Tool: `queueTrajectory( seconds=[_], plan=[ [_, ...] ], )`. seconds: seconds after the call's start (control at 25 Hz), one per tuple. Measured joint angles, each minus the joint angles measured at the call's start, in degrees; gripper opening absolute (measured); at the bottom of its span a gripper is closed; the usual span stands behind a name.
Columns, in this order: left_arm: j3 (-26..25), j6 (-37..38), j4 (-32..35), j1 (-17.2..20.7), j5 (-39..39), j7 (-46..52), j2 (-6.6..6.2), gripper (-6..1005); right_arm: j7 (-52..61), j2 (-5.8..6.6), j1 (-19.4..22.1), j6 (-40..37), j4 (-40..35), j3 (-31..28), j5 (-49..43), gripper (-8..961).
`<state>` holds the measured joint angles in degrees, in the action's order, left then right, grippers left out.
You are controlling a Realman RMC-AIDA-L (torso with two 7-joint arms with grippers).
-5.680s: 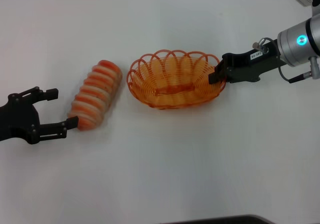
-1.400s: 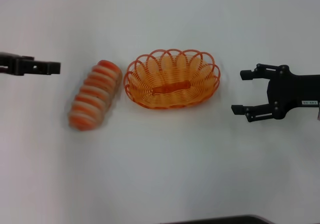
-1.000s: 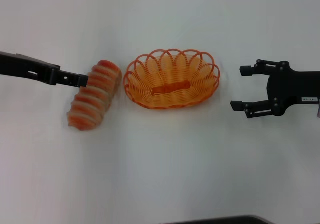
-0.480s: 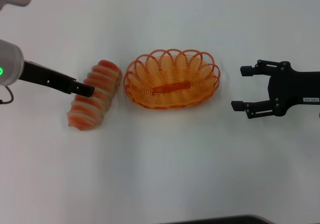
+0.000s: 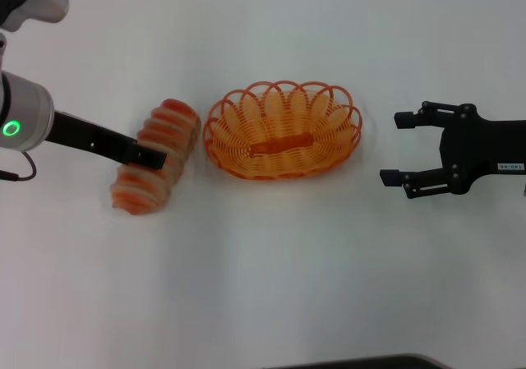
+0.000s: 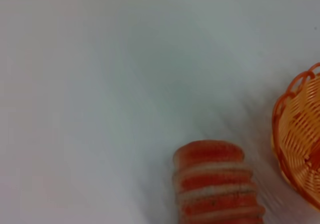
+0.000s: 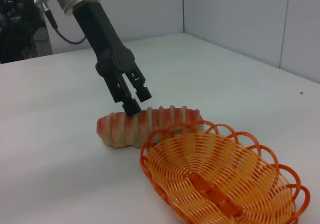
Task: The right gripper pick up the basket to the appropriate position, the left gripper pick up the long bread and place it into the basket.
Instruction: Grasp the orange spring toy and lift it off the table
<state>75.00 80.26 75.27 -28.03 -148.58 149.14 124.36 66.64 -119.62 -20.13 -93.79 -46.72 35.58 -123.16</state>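
**Left gripper over ridged loaf**

Left gripper [image 5: 150,157]: black claw, widely parted, tips above the long bread [image 5: 154,157], ridged, orange-and-cream striped, lying on white worktop [image 5: 263,287]. Just right: the basket [image 5: 283,129], oval orange wirework, scalloped rim. Far right: right gripper [image 5: 396,149], spread wide, holding nothing.

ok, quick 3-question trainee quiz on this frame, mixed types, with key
1. True or false: the long bread lies inside the basket.
2. Which pincer is over the bread? A) left pincer B) right pincer
3. Fill in: the right pincer's fingers are ____, clear of the basket.

Key: 1 false, the bread lies on the table beside the basket; 2 A; 3 open.
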Motion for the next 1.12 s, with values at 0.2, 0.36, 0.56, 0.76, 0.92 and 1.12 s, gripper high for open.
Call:
queueTrajectory(
  seconds=[0.2,0.36,0.56,0.76,0.92,1.12],
  plan=[
    [0.48,-0.42,-1.56,-0.14,0.0,-0.06,0.0,854,0.49,0.0,0.08,0.03,0.04,0.1,-0.07,959],
    [1.28,-0.54,-2.09,-0.21,-0.01,-0.11,0.0,850,1.37,0.0,-0.06,0.04,-0.01,0.33,-0.29,959],
    [1.47,-0.57,-2.97,-0.3,-0.03,-0.08,0.0,846,1.46,0.0,-0.21,-0.02,-0.04,0.47,-0.32,958],
    [1.47,-0.4,-3.28,-0.32,0.37,-0.06,0.0,842,1.48,0.0,-0.26,0.02,-0.04,0.54,-0.33,959],
    [1.47,-0.14,-3.76,-0.43,0.51,-0.08,0.0,839,1.48,0.0,-0.27,0.02,-0.04,0.62,-0.33,959],
    [1.19,0.36,-3.82,-0.49,0.54,-0.09,-0.13,835,1.48,0.0,-0.26,0.01,-0.04,0.64,-0.33,959]
  ],
)
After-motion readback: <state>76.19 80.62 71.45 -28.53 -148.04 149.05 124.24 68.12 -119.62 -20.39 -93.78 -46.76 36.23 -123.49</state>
